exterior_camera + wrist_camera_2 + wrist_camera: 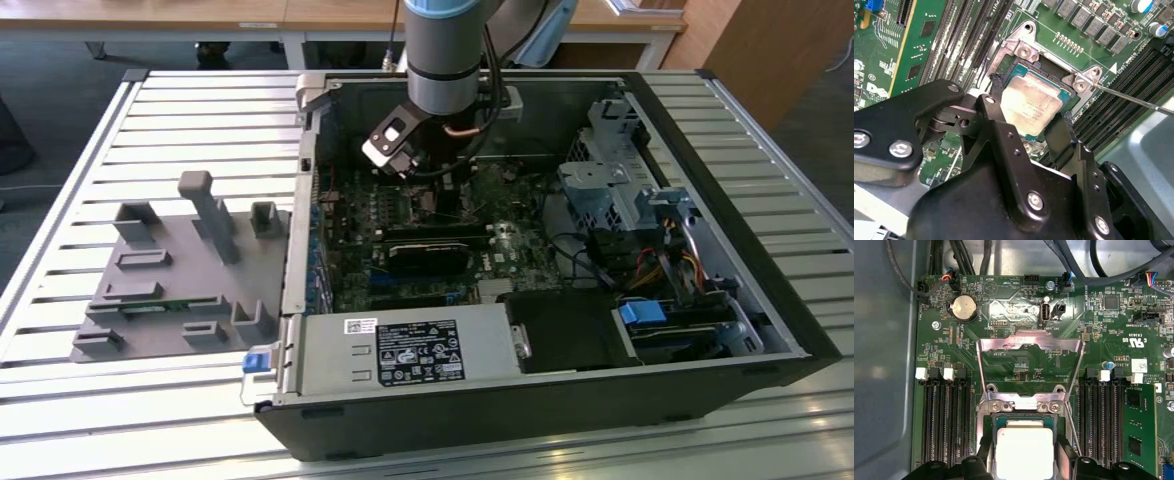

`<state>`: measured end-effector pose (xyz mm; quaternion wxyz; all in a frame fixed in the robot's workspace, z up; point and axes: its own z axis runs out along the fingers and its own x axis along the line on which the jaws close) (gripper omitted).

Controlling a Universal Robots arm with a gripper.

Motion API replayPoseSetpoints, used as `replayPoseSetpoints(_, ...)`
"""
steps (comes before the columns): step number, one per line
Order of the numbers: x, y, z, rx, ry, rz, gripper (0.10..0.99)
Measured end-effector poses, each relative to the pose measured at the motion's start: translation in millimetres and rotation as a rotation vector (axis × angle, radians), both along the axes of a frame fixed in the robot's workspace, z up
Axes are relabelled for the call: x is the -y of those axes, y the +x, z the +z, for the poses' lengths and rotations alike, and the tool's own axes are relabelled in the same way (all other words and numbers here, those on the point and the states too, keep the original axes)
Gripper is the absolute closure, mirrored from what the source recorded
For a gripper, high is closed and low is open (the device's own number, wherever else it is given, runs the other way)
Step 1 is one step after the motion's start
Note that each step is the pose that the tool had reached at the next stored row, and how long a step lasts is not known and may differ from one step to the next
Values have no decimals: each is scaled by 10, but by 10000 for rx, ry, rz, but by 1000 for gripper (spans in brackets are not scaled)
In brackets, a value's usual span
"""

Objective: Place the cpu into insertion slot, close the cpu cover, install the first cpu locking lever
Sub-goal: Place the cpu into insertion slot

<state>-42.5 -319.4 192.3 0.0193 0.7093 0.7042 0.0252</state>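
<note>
Silver cpu [1024, 450] sits in the insertion slot [1026, 66], claw [1031, 101] open around it, cpu cover [1029, 343] raised.

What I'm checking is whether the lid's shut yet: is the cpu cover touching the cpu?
Apart. In the first wrist view the cpu cover is swung open, green board showing through its cut-out; the cpu lies uncovered past the hinge.

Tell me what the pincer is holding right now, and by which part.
The pincer holds nothing; it is open around the small flat square chip with the dull silver metal top.
</note>
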Motion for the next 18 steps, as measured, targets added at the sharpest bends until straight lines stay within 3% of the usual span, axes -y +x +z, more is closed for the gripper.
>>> replayPoseSetpoints(6,0,0,98,0,1,0,475)
replayPoseSetpoints(9,0,6,135,-26,1,2,490)
replayPoseSetpoints(11,0,16,135,-61,4,0,612)
replayPoseSetpoints(12,0,21,136,-79,2,1,612)
replayPoseSetpoints(13,0,24,138,-95,0,0,671)
replayPoseSetpoints(15,0,25,144,-102,-2,0,788)
replayPoseSetpoints(18,0,25,154,-101,0,0,847)
